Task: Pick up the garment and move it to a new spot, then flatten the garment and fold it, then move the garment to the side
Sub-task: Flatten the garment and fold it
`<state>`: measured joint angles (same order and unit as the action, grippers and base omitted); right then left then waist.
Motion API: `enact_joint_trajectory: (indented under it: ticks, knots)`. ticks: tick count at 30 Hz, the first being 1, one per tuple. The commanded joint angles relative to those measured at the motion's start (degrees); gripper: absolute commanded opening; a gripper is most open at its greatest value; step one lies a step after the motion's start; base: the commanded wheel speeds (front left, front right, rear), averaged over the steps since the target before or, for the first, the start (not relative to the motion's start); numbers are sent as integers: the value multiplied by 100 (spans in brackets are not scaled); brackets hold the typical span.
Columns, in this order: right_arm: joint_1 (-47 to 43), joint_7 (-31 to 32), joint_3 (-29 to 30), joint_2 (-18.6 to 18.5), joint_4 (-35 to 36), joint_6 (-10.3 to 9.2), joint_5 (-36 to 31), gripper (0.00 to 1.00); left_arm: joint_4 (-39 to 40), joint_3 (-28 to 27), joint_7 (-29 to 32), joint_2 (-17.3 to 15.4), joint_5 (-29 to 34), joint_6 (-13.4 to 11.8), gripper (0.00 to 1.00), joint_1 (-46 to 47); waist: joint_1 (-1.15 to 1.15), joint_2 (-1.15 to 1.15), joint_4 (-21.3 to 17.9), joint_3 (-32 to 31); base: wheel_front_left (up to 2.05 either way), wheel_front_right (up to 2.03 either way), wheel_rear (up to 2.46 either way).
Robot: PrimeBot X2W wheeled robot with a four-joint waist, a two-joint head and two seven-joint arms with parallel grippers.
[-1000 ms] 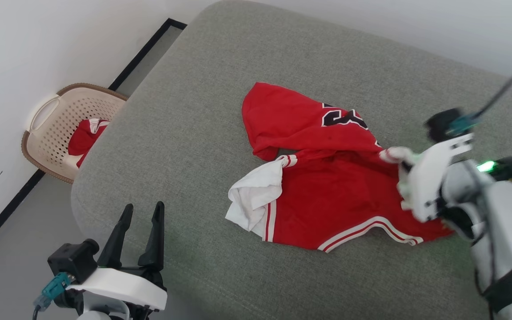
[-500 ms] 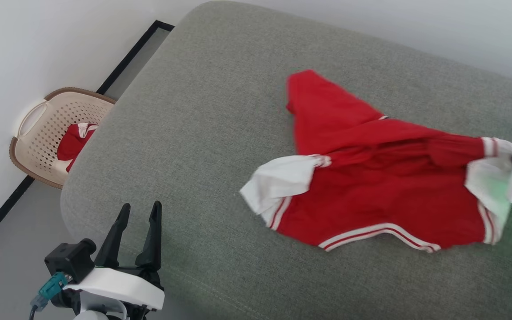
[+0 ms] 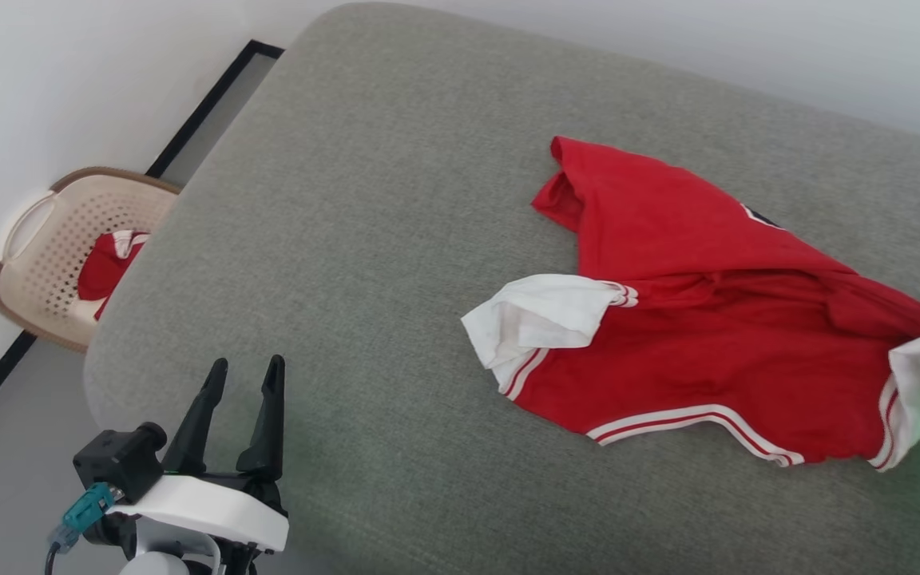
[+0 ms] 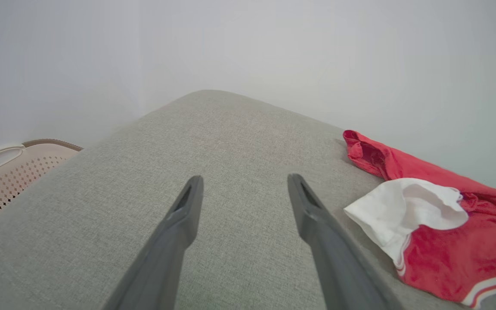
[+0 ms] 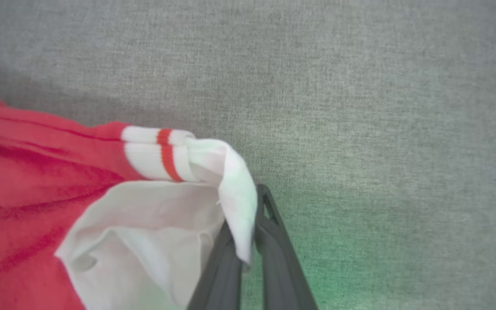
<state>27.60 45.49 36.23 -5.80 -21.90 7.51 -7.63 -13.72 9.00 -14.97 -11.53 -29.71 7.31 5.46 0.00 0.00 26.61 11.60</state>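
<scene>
My right jaws pinched the white sleeve of the garment on the grey cushion; my left jaws stood spread, empty.

Grey fabric cushion — one rumpled red garment lies toward its right side.

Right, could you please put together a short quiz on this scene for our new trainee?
1. True or false: the left gripper is shut on the garment.
2. Which part of the garment does the right gripper pinch? A red hem; B white sleeve; C black number.
3. What lies in the basket beside the grey cushion?
Key: 1 false, the left gripper stands open, apart from the garment; 2 B; 3 red and white cloth.
</scene>
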Motion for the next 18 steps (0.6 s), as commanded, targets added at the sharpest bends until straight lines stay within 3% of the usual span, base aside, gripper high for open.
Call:
enact_joint_trajectory:
  ticks: [1, 2, 11, 18]
  knots:
    - [-114, 11, -3, 32, -66, -4, -45, 44, 6, 0, -28, -35, 37, 18, 100, 59, 0, 0, -41, -27, 0, 0, 0]
    - [-103, -8, -44, 52, -81, -4, -55, 100, 13, 5, -28, -57, 67, 18, 100, 66, 0, 0, -80, -51, 0, 0, 0]
    - [-123, -160, -674, 54, 81, -4, 271, 100, 83, -49, -28, -203, 167, 18, 100, -22, 0, 0, -465, -352, 0, 0, 0]
    - [-312, -335, -1141, 103, 645, -4, 679, 100, 274, -152, -28, -301, 328, 18, 100, -144, 0, 0, -782, -560, 0, 0, 0]
